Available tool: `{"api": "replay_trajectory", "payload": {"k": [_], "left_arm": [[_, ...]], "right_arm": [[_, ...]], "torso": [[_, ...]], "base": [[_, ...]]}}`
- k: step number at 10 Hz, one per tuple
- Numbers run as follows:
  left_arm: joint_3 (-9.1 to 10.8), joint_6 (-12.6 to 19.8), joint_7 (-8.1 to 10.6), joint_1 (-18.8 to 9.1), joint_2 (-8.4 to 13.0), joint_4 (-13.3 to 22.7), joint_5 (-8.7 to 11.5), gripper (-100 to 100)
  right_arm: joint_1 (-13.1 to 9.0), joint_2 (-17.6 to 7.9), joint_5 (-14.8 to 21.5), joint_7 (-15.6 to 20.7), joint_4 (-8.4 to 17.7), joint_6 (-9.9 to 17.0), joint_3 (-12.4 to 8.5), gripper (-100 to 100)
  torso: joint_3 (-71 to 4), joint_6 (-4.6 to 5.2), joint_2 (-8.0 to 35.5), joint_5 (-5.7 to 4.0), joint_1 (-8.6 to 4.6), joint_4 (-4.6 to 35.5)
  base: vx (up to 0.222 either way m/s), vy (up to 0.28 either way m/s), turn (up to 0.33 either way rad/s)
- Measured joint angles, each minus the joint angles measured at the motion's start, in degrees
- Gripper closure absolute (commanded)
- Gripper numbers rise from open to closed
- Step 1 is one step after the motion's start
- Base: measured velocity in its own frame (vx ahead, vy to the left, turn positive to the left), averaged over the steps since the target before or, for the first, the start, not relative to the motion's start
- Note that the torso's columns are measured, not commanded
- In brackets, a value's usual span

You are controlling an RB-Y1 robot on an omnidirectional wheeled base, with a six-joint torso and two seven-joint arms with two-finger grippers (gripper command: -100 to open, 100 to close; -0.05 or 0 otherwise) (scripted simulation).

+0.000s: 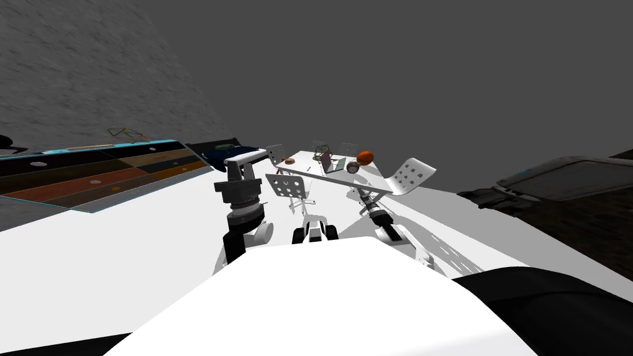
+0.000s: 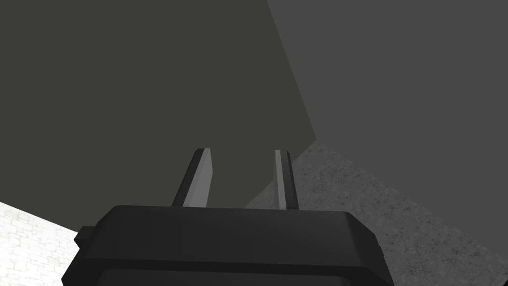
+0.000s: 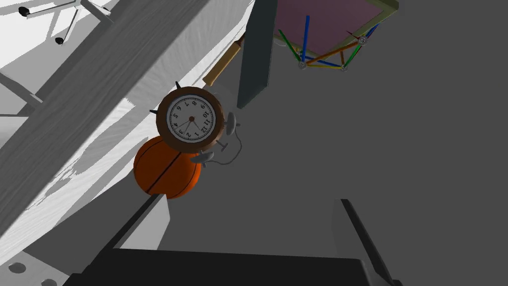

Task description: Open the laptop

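Fingers spread wide and empty, the right gripper point(image 3: 253, 198) points at the long white table point(image 1: 365, 182). The left gripper point(image 2: 243, 151), fingers narrowly parted and empty, is raised off to the side. On the table the grey laptop point(image 1: 334, 164) stands with its lid up, near an orange basketball point(image 3: 166, 174) and just beside a round brown alarm clock point(image 3: 191, 119).

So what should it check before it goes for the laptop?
1. Laptop located: ok, on the white table, by the clock and orange ball.
2. Lid closed: cannot tell; it looks partly raised.
3. Right gripper open and empty: ok.
4. Right gripper at the laptop: not ok, it faces the clock, apart from it.
5. White chair clear of the right arm: cannot tell.
6. Left gripper out of the way: ok, away from the table, fingers apart, empty.
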Motion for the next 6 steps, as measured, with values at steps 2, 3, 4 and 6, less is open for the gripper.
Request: {"api": "replay_trajectory", "payload": {"k": [2,3,4,6], "left_arm": [[0.00,0.0,0.00,0.0,0.0,0.0,0.0,0],[0.01,0.0,0.00,0.0,0.0,0.0,0.0,0],[0.00,0.0,0.00,0.0,0.0,0.0,0.0,0],[0.00,0.0,0.00,0.0,0.0,0.0,0.0,0]], "right_arm": [[0.7,-1.4,1.2,-0.2,1.2,2.5,-0.3,-100],[1.0,-1.8,1.6,-0.2,1.5,3.8,-0.4,-100],[1.2,-2.5,2.6,-0.1,2.4,5.5,-0.4,-100],[1.2,-4.2,3.7,0.0,5.0,7.9,-0.9,-100]], "torso": [[0.0,0.00,0.0,-0.02,-0.07,0.0],[0.0,0.08,0.0,-0.02,-0.12,0.0],[0.0,0.00,-0.1,0.00,0.00,0.0],[0.0,0.01,0.0,-0.02,-0.09,0.0]], "base": [[-0.019,0.082,0.187],[-0.002,0.111,0.240],[0.006,0.087,0.139],[-0.010,0.088,0.195]]}}
